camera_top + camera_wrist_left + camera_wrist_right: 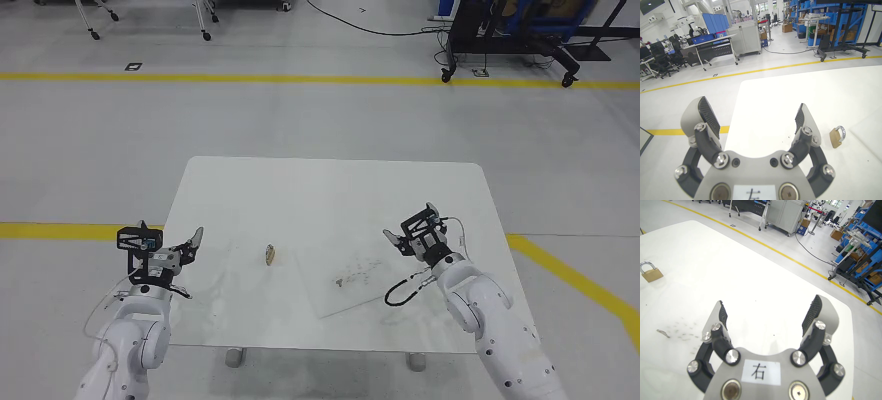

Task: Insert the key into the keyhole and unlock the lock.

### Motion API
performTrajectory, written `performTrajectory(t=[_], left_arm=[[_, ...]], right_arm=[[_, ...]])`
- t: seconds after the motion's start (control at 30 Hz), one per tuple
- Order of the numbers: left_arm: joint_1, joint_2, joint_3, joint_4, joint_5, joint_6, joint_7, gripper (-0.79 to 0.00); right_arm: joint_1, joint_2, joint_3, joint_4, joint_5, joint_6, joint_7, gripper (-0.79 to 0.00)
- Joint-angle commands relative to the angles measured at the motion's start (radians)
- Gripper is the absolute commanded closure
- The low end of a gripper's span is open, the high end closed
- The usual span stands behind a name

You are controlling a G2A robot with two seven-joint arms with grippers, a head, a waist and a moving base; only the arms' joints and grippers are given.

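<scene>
Left gripper (752,113) hangs at the left edge of the white worktop (330,190), raised near the middle of that edge. Its jaws are spread wide with nothing between them, and the ribbed pads (708,115) are bare.

Next over is the padlock (270,254). It stands upright on the worktop a bit left of centre, well apart from both grippers. It has a brass body and a silver shackle, and as far as I can see the shackle looks seated.

To its right and slightly nearer to me is the key (340,282), small and silver, flat on the surface. It is apart from the padlock and nothing touches it. Grey scuff marks (683,330) are scattered just beside the key.

Right gripper (768,306) sits over the right part of the worktop, near the key but clear of it. Its jaws are also wide apart and hold nothing.
</scene>
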Motion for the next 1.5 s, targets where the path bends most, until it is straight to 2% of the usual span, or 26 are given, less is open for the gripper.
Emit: performTrajectory(t=[0.0,0.1,0.2,0.33,0.6,0.73,0.77,0.8,0.83,0.87,0.97,1.07,1.1,1.17,1.47], left_arm=[[0.0,0.0,0.0,0.0,0.0,0.0,0.0,-0.785],[0.0,0.0,0.0,0.0,0.0,0.0,0.0,-0.785],[0.0,0.0,0.0,0.0,0.0,0.0,0.0,-0.785],[0.0,0.0,0.0,0.0,0.0,0.0,0.0,-0.785],[0.0,0.0,0.0,0.0,0.0,0.0,0.0,-0.785],[0.0,0.0,0.0,0.0,0.0,0.0,0.0,-0.785],[0.0,0.0,0.0,0.0,0.0,0.0,0.0,-0.785],[0.0,0.0,0.0,0.0,0.0,0.0,0.0,-0.785],[0.0,0.0,0.0,0.0,0.0,0.0,0.0,-0.785],[0.0,0.0,0.0,0.0,0.0,0.0,0.0,-0.785],[0.0,0.0,0.0,0.0,0.0,0.0,0.0,-0.785],[0.0,0.0,0.0,0.0,0.0,0.0,0.0,-0.785],[0.0,0.0,0.0,0.0,0.0,0.0,0.0,-0.785],[0.0,0.0,0.0,0.0,0.0,0.0,0.0,-0.785],[0.0,0.0,0.0,0.0,0.0,0.0,0.0,-0.785]], right_arm=[[0.0,0.0,0.0,0.0,0.0,0.0,0.0,-0.785],[0.009,-0.001,-0.029,0.029,0.022,-0.078,-0.014,-0.785],[0.063,-0.008,-0.099,0.083,-0.025,-0.119,0.018,-0.785],[0.141,-0.021,-0.192,0.151,-0.014,-0.236,0.016,-0.785],[0.284,-0.027,-0.268,0.312,0.076,-0.598,-0.044,-0.785],[0.348,-0.028,-0.292,0.414,0.155,-0.773,0.004,-0.785],[0.364,-0.03,-0.301,0.434,0.164,-0.794,0.02,-0.686],[0.378,-0.031,-0.314,0.446,0.164,-0.817,0.032,-0.533],[0.392,-0.033,-0.326,0.457,0.157,-0.831,0.044,-0.449],[0.402,-0.034,-0.336,0.467,0.146,-0.832,0.055,-0.391],[0.421,-0.039,-0.366,0.48,0.112,-0.808,0.075,-0.348],[0.435,-0.042,-0.39,0.483,0.074,-0.8,0.075,-0.262],[0.437,-0.043,-0.395,0.484,0.071,-0.799,0.064,-0.206],[0.446,-0.041,-0.402,0.487,0.062,-0.844,0.02,0.0],[0.462,-0.033,-0.417,0.527,-0.021,-0.83,-0.058,0.0]])
